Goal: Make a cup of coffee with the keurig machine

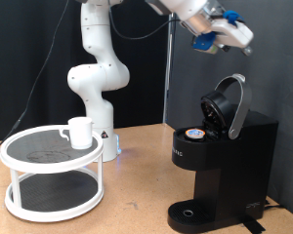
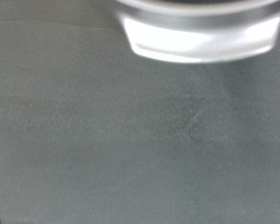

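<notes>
The keurig machine (image 1: 213,171) stands at the exterior view's right with its rounded lid (image 1: 230,103) hinged up. A small pod (image 1: 193,135) with a blue and orange top sits in the open chamber. The white cup (image 1: 80,132) stands on the top shelf of a round white two-tier stand (image 1: 51,156) at the exterior view's left. My gripper (image 1: 234,37) hangs in the air above the raised lid, apart from it, with nothing seen in it. The wrist view is blurred: a grey surface and a bright silvery edge (image 2: 198,35), with no fingers showing.
The arm's white base (image 1: 96,78) stands behind the stand. A black curtain backs the scene. The wooden table (image 1: 137,205) lies bare between the stand and the machine. The round drip base (image 1: 189,213) of the machine holds nothing.
</notes>
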Controlling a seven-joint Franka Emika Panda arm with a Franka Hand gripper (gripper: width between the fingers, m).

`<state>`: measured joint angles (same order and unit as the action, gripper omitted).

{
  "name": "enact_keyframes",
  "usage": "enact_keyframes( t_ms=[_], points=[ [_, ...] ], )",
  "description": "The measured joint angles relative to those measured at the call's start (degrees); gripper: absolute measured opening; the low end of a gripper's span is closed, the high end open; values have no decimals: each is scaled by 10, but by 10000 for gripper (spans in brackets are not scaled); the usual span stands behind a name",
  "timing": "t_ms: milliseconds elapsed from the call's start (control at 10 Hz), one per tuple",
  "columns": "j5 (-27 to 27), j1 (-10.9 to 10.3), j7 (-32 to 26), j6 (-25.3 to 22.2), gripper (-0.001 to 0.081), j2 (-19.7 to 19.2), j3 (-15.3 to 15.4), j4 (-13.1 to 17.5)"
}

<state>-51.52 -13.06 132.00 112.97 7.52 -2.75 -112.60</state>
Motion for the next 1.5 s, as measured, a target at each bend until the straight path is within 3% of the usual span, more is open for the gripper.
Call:
enact_keyframes(
  t_ms=[300,600,700,800,900,1000,1100,1200,1500],
  points=[
    [24,-11,21,27,734,-27,34,17],
    [33,-12,22,30,708,-35,46,20],
    [40,-12,22,30,536,-35,46,20],
    [46,-12,22,30,536,-35,46,19],
    [53,-12,22,30,335,-35,46,16],
    [61,-11,22,29,198,-35,46,12],
    [70,-11,22,29,198,-35,46,6],
    [78,-9,22,29,49,-35,46,-1],
    [84,-8,22,43,3,-34,45,-22]
  ],
)
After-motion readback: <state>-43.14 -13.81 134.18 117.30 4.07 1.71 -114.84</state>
